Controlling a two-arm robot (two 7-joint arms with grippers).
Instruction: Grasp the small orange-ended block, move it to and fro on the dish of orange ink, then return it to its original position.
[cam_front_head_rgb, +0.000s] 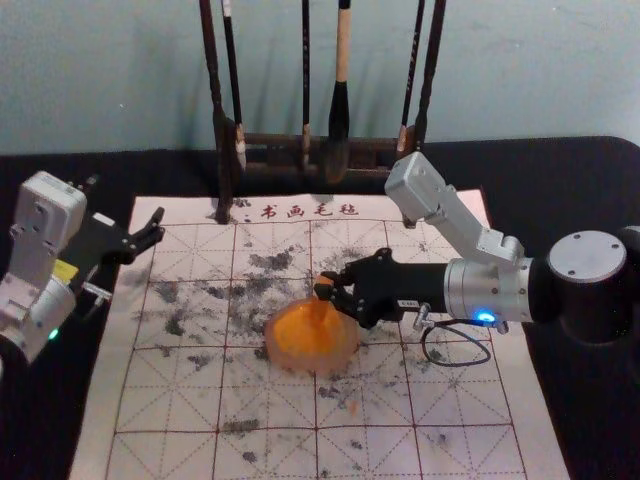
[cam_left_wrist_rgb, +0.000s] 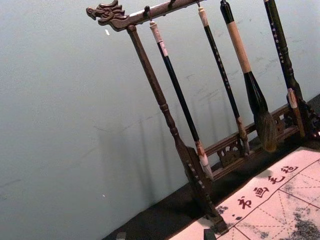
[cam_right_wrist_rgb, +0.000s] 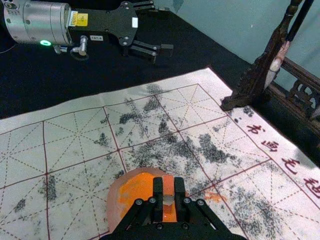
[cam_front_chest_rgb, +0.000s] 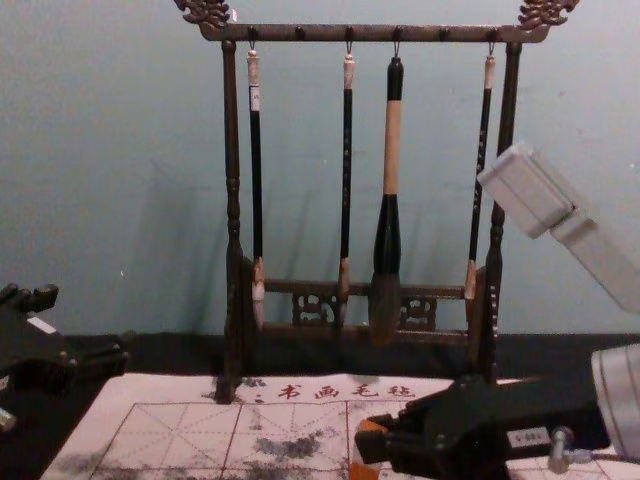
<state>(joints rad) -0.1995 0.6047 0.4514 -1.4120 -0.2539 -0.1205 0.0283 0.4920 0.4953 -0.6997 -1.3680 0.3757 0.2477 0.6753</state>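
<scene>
Right fingers (cam_front_head_rgb: 340, 278) gripping block (cam_right_wrist_rgb: 168, 185), at dish (cam_front_head_rgb: 343, 358), left gripper (cam_front_head_rgb: 126, 203) apart

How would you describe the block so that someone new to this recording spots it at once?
On the red-gridded mat, find the round dish of orange ink. The right pincer reaches to it, gripping the block. Unlike the broad dish, the block is small and narrow, orange with a pale band.
</scene>
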